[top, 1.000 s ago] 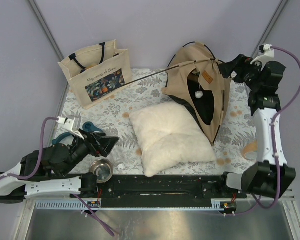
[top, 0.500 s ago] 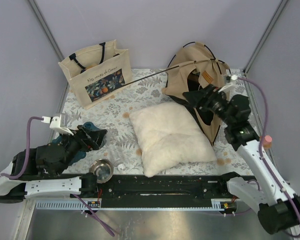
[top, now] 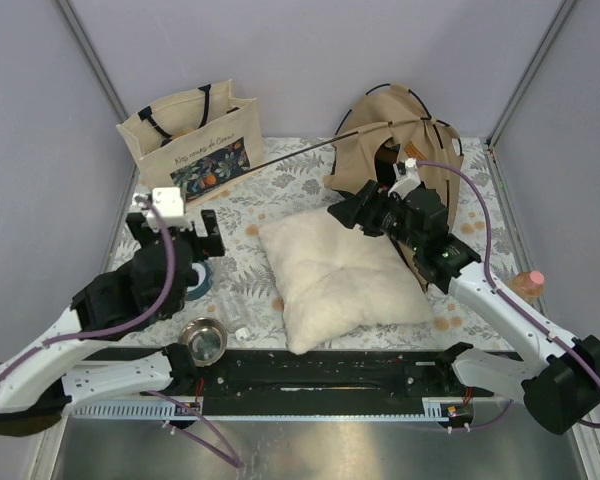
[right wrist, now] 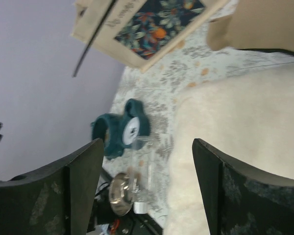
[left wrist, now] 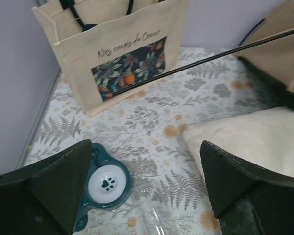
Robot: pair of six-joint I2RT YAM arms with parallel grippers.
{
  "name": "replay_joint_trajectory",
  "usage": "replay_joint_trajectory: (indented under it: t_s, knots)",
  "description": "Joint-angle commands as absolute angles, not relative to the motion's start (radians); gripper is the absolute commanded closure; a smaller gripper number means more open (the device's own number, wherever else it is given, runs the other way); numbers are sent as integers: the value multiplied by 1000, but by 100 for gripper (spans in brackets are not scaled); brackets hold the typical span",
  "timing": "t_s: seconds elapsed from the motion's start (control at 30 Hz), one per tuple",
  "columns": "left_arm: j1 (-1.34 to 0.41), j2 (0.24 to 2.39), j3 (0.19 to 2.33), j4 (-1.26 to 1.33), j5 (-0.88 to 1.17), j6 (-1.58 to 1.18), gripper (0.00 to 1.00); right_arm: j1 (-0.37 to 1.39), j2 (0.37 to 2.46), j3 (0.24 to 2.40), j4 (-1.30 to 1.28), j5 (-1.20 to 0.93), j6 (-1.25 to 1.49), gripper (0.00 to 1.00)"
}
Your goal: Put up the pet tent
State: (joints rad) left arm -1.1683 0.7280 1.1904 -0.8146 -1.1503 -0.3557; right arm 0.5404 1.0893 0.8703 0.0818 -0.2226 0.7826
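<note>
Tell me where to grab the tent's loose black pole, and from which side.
Grip the black pole on its bare stretch between the tote bag and the pet tent, coming from above and closing across it: there it is thin, straight and uncovered.

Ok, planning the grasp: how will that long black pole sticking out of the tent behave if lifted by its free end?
Probably whippy: the pole is thin and long, seemingly held only at the tent. Likely light, and its narrow shaft could slip between fingers.
</note>
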Motion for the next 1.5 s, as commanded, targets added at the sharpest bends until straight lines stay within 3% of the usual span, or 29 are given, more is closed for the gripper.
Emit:
replay_joint_trajectory:
  t_s: [0.0, 0.17, 0.33, 0.63, 1.0, 1.17, 1.47]
  knots:
    - [-921, 820, 1223, -689, -837, -232, 5, 546, 1124, 949, -153, 23, 620, 19]
    - [-760, 952, 1294, -611, -660, -80, 3, 542, 1143, 977, -331, 227, 525, 18]
    - [-606, 992, 1361, -551, -416, -28, 1, 485, 1198, 962, -403, 285, 511, 17]
    - [-566, 1035, 1327, -529, -350, -69, 1, 284, 1290, 933, -379, 285, 476, 18]
    - [-540, 1065, 1339, -532, -285, -92, 1, 209, 1378, 1107, -437, 457, 460, 18]
    - [-512, 1092, 1353, -535, -221, -87, 1, 209, 1246, 1060, -402, 350, 440, 15]
    - [-454, 1215, 1387, -519, 31, -48, 1, 210, 936, 904, -339, -121, 491, 12]
